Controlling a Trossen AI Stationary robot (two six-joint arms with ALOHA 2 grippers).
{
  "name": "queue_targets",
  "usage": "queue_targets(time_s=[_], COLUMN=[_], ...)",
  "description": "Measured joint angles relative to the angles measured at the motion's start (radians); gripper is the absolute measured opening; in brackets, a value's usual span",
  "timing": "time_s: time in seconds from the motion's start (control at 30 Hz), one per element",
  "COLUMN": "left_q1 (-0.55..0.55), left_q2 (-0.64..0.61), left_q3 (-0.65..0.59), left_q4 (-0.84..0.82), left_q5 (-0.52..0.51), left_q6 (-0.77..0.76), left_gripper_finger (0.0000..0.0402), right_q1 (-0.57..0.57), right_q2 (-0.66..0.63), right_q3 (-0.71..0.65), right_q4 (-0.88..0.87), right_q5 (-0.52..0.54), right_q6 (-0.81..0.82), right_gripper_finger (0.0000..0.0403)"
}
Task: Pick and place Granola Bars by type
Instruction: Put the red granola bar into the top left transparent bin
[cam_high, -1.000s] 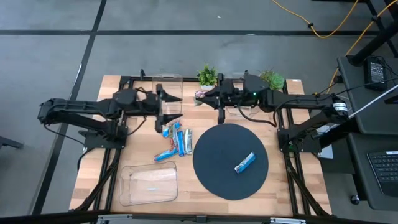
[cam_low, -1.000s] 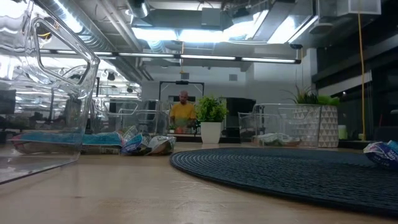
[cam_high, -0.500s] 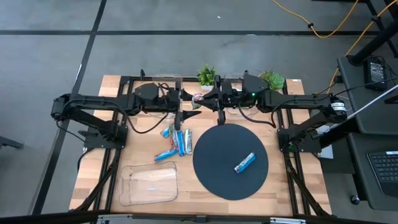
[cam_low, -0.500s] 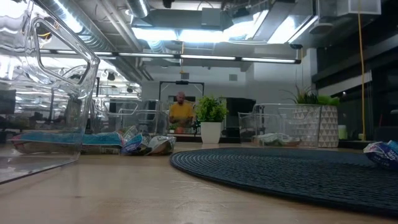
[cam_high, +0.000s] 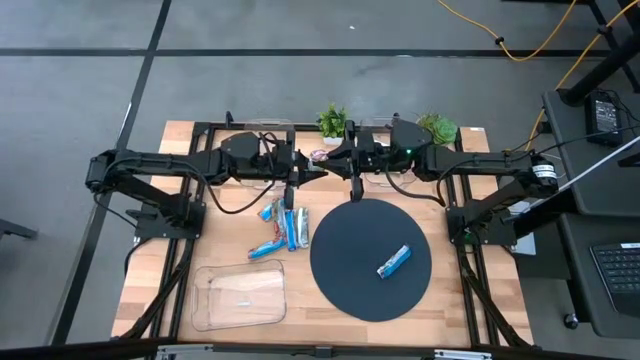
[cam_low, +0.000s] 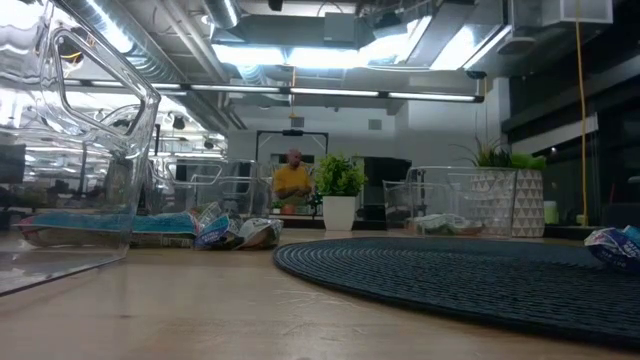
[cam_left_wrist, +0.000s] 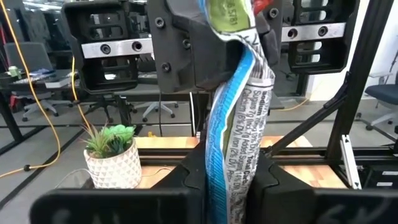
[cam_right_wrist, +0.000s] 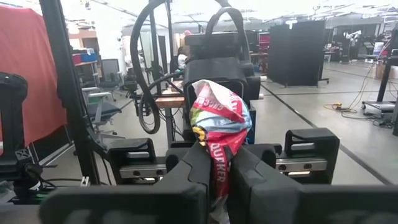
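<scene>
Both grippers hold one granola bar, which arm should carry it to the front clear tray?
Left, probably. The left gripper and right gripper both clamp the bar, but the tray sits on the left arm's side.

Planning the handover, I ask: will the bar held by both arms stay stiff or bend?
Probably bendy: the bar looks twisted between the left fingers and the right fingers. Its crinkled foil wrapper may slip under a pull.

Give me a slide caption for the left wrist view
Handover in mid-air: left gripper and right gripper both clamp one blue-and-white granola bar.
</scene>
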Motion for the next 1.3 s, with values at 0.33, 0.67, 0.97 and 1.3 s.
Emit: queue_targets(time_s=[0.33,0.67,0.97,1.3], left_q1=[0.000,0.000,0.003,0.196], left_q2=[-0.042,-0.230,-0.320,-0.321], left_q3=[0.000,0.000,0.000,0.000], left_q4=[-0.018,-0.149,-0.343,-0.603], left_q5=[-0.028,-0.162,-0.260,-0.292], left_q6=[0.034,0.089,0.100,0.043], left_gripper_finger=[0.0031,0.0029,0.0029,0.0028], right_q1=[0.000,0.000,0.000,-0.039], right_q2=[-0.021,-0.162,-0.212,-0.216], right_q3=[0.000,0.001,0.000,0.000], right_q4=[0.003,-0.201,-0.356,-0.516], right_q5=[-0.095,0.012,0.115,0.116], right_q6=[-0.052,-0.159,-0.210,-0.245], right_gripper_finger=[0.0128,0.0235,0.0243,0.0243])
